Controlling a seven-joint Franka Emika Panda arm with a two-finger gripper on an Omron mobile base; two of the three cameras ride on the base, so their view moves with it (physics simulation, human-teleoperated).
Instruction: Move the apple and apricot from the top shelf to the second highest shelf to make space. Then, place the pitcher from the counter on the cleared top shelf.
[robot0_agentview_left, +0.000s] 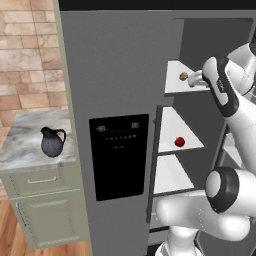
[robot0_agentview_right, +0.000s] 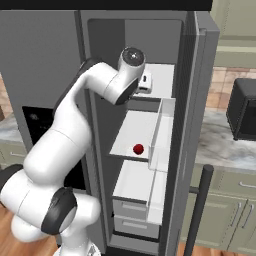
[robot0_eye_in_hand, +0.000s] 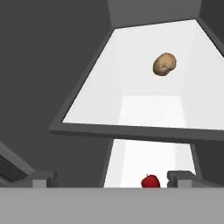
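Observation:
The tan-brown apricot lies on the white top shelf of the open fridge. One level down, the glossy red apple rests on the second highest shelf. My gripper is open and empty at the front edge of the top shelf, just short of the apricot. The dark blue-grey pitcher stands upright on the marbled counter left of the fridge.
The shut fridge door with its black dispenser panel stands between the counter and the shelves. The open door's bins flank the shelves on the right. A dark appliance sits on the right counter. Lower shelves and drawers lie below.

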